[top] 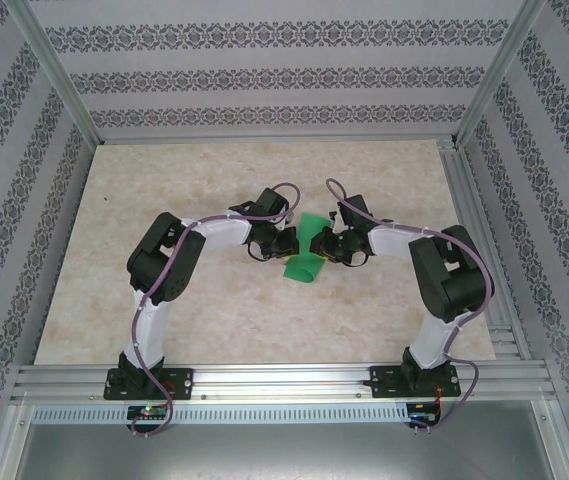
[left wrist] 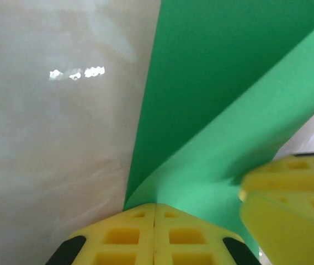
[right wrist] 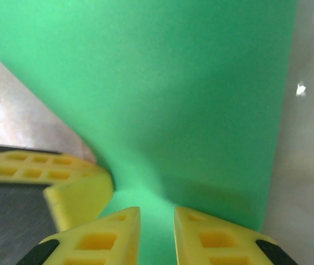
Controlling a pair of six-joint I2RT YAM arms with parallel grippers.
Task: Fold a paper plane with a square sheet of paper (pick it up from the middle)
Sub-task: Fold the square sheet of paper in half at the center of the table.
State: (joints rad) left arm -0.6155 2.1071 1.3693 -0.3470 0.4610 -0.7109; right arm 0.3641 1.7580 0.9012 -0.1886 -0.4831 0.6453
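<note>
Left gripper [left wrist: 155,212] pinching green paper sheet [left wrist: 228,83], right gripper [right wrist: 157,216] parted around it

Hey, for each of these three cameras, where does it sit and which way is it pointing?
Top external: above and behind the bases, looking down on the table; left arm and right arm meet over the square sheet of paper.
Left wrist: on the left arm, looking along the left fingers, shut on the curled paper.
Right wrist: on the right arm, looking past the right fingers, parted around the paper.
Shared: each wrist view catches the other arm's yellow fingers.
</note>
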